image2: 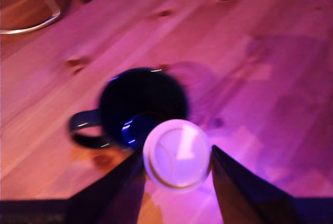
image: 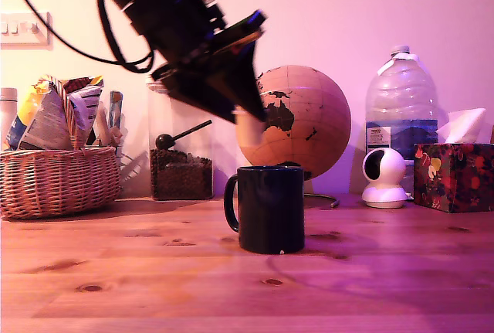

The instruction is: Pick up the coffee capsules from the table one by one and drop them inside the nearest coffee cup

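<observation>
The dark navy coffee cup (image: 268, 208) stands upright on the pine table (image: 154, 279), its handle toward the exterior view's left. Above it hangs my gripper (image: 248, 120), tilted down and shut on a pale cream coffee capsule (image: 248, 130). In the wrist view the capsule's round face (image2: 177, 154) sits between the two dark fingers (image2: 237, 187), just over the rim of the cup (image2: 136, 107). The cup's inside is dark; I cannot tell what lies in it.
A wicker basket (image: 58, 178) of packets stands at the exterior view's left, a clear canister of coffee beans (image: 181, 155) behind and to the left of the cup, then a globe (image: 305, 120), a water bottle (image: 401, 109), a white camera (image: 384, 177) and a tissue box (image: 454, 174).
</observation>
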`<state>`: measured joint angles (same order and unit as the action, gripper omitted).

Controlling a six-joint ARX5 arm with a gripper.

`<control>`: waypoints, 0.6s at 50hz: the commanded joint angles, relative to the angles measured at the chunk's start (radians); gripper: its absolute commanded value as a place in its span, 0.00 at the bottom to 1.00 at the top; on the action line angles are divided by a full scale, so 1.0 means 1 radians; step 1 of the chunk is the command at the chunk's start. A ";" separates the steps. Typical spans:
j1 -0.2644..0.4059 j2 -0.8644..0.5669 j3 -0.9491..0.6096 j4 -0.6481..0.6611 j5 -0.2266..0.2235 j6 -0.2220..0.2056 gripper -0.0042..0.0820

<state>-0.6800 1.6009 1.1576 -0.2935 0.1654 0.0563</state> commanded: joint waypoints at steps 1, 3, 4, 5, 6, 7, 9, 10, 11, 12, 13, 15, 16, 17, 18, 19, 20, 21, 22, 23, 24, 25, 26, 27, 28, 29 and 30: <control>0.002 -0.016 0.020 0.000 0.011 0.005 0.39; 0.004 -0.016 0.027 0.001 0.014 0.005 0.39; 0.004 -0.016 0.031 0.000 0.015 0.005 0.39; 0.005 -0.015 0.035 -0.002 0.015 0.005 0.39; 0.006 -0.015 0.040 -0.004 0.015 0.005 0.39; 0.007 -0.015 0.044 -0.007 0.016 0.021 0.39; 0.010 -0.010 0.056 -0.018 0.018 0.021 0.38; 0.012 -0.006 0.064 -0.026 0.018 0.021 0.38; 0.013 -0.002 0.072 -0.032 0.018 0.021 0.38; 0.015 0.002 0.079 -0.040 0.018 0.021 0.38; 0.015 0.007 0.089 -0.048 0.018 0.021 0.38; 0.015 0.021 0.108 -0.062 0.018 0.021 0.38; 0.016 0.028 0.119 -0.069 0.018 0.021 0.38; 0.017 0.033 0.129 -0.076 0.019 0.021 0.38; 0.017 0.041 0.140 -0.083 0.019 0.021 0.38; 0.017 0.048 0.151 -0.089 0.019 0.021 0.38; 0.017 0.057 0.161 -0.095 0.020 0.021 0.38; 0.017 0.065 0.174 -0.103 0.023 0.021 0.38; 0.017 0.073 0.185 -0.111 0.026 0.021 0.38; 0.017 0.083 0.199 -0.120 0.028 0.021 0.38; 0.017 0.094 0.214 -0.133 0.030 0.021 0.38; 0.017 0.105 0.229 -0.145 0.030 0.021 0.38; 0.017 0.114 0.244 -0.157 0.030 0.051 0.38; 0.017 0.124 0.257 -0.168 0.030 0.051 0.38; 0.017 0.134 0.272 -0.179 0.030 0.051 0.38; 0.017 0.145 0.286 -0.187 0.030 0.051 0.38; 0.017 0.156 0.301 -0.197 0.030 0.058 0.38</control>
<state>-0.6647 1.7023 1.4422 -0.4740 0.1913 0.0933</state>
